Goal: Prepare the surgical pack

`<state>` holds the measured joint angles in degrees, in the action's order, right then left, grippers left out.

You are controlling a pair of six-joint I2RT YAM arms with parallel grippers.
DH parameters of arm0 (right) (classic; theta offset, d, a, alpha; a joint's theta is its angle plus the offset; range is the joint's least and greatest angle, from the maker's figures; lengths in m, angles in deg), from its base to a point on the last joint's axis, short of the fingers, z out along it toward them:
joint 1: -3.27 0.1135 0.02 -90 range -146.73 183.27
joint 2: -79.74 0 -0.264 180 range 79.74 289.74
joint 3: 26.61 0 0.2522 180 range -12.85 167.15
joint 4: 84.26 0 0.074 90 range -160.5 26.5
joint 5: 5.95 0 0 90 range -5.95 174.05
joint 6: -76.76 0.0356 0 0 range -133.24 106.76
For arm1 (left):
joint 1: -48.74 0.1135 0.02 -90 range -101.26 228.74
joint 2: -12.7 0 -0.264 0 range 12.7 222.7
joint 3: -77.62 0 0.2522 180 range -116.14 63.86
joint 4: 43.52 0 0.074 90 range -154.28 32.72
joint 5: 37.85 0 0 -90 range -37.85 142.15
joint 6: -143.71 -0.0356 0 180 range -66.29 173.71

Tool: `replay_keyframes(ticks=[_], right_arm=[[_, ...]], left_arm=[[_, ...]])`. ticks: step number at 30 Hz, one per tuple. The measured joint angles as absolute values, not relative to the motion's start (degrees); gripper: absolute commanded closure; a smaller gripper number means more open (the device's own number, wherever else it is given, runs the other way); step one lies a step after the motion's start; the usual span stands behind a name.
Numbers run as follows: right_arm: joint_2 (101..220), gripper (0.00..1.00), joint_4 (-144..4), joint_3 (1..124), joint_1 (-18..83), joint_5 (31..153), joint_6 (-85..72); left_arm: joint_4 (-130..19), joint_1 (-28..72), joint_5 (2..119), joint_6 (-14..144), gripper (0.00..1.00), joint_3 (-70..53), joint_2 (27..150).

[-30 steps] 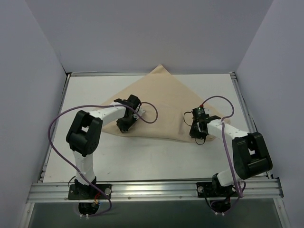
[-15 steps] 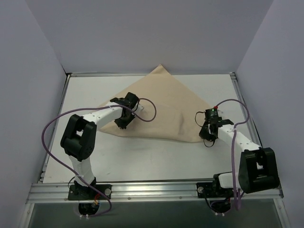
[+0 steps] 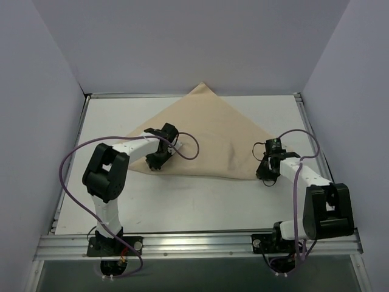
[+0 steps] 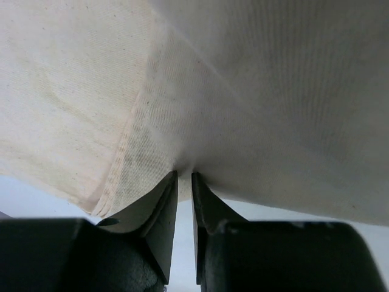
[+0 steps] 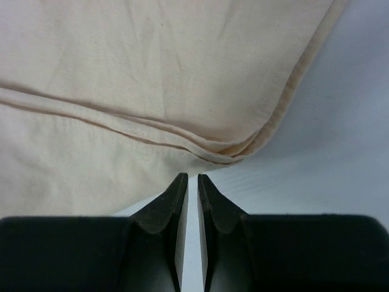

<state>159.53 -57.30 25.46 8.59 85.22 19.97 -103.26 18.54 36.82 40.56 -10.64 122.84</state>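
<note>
A large beige cloth (image 3: 209, 131) lies on the white counter (image 3: 182, 201), folded into a broad triangle. Its peak points at the back wall and its long folded edge runs across the middle of the counter, facing the arms. A soft rise with a few creases shows right of the cloth's middle; I cannot tell what, if anything, lies under it.

The left arm reaches in over the left end of that long edge, and the left fingers (image 3: 154, 162) are down on the fabric near the left corner. From the left wrist, those fingers (image 4: 170, 193) are drawn nearly together with nothing between their tips. A hemmed edge runs down just to the left of them.

The right arm is bent in towards the cloth's right corner, with the right fingers (image 3: 265, 174) low beside it. From the right wrist, these fingers (image 5: 175, 194) are slightly apart with nothing between them. Their tips are on bare counter (image 5: 340, 152), just short of the corner, where two or three hemmed layers of cloth (image 5: 121, 73) stack and curve round.

A purple cable (image 3: 70, 182) loops from each arm.
</note>
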Motion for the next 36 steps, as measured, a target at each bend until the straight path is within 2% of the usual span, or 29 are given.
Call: replay_keyframes(ticks=[1,3,4,7,8,14,21,24,28,32,34,35,36], right_arm=[[158.7,0.81,-56.0,26.3,8.3,85.3,19.9],[156.2,0.71,-53.7,28.8,7.1,85.4,19.8],[154.8,0.6,-53.2,30.2,5.8,85.6,19.7],[151.2,0.51,-53.2,33.7,-0.5,86.5,19.1],[150.7,0.46,-53.6,34.8,-3.8,87.4,18.8],[157.8,0.41,-57.7,35.9,-16.7,90.7,17.8],[173.3,0.4,-64.2,38.8,-18.8,94.7,17.1],[177.5,0.43,-66.8,41.3,-18.8,94.9,16.7],[179.8,0.71,-70.2,41.9,-18.8,95.1,16.7],[181.5,0.75,-74.3,41.9,-18.8,96.8,17.5],[182.4,0.86,-76.4,42.0,-18.7,97.9,17.8],[182.9,0.96,-77.3,42.0,-18.7,98.5,18.1],[183.2,1.0,-78.0,42.0,-18.7,98.9,18.1]], left_arm=[[-103.8,18.6,37.3,40.5,0.75,-11.4,122.8],[-105.4,18.6,38.0,40.5,0.75,-13.6,122.8],[-106.1,18.5,38.1,40.5,0.74,-14.9,122.8],[-108.6,18.3,38.2,40.2,0.73,-18.6,122.7],[-109.5,18.2,38.2,39.9,0.72,-19.5,122.5],[-114.6,17.0,38.2,38.7,0.72,-22.0,121.3],[-115.1,16.9,38.2,38.1,0.72,-24.8,121.2],[-115.0,17.3,38.3,38.2,0.72,-25.3,121.2],[-115.2,18.7,39.1,38.4,0.72,-25.8,121.4],[-115.6,20.5,39.9,38.5,0.72,-28.3,122.2],[-115.7,21.1,40.1,38.5,0.72,-30.0,123.0],[-115.8,21.2,40.1,38.6,0.72,-30.7,123.3],[-115.8,21.3,40.2,38.6,0.72,-31.2,123.5]])
